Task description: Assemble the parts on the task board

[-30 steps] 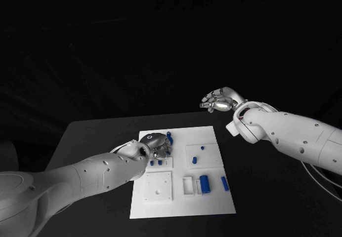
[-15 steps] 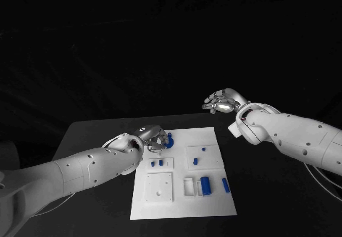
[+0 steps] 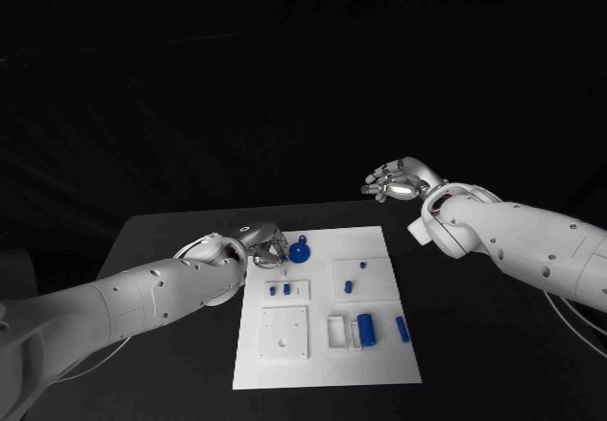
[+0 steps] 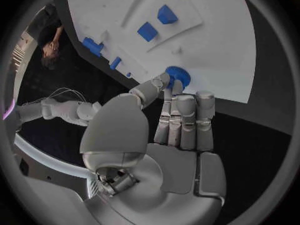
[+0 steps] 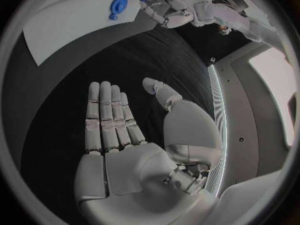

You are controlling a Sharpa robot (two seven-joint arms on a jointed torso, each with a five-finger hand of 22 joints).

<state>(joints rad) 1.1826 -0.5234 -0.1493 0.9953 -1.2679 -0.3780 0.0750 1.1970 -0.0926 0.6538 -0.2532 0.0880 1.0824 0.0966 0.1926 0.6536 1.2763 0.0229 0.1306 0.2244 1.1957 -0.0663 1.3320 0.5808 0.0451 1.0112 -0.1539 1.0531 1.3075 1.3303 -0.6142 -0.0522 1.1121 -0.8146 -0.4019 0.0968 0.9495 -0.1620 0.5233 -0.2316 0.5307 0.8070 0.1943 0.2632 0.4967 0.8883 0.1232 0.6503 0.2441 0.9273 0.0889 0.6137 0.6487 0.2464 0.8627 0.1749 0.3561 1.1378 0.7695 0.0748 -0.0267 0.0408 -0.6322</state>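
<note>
Left hand [image 3: 263,245] at the task board's [image 3: 380,351] ten o'clock corner, left wrist view showing fingertips [image 4: 177,87] at the blue gear [image 3: 300,253], right hand [image 3: 398,181] raised at one o'clock, fingers together, holding nothing

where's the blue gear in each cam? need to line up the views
Head view: the blue gear lies on the far part of the white task board, just beside the left hand.
Left wrist view: the gear sits at the left hand's fingertips, on the board's edge.
Right wrist view: the gear is far off on the board, beyond the open right hand.
Shared landmark: the task board.
</note>
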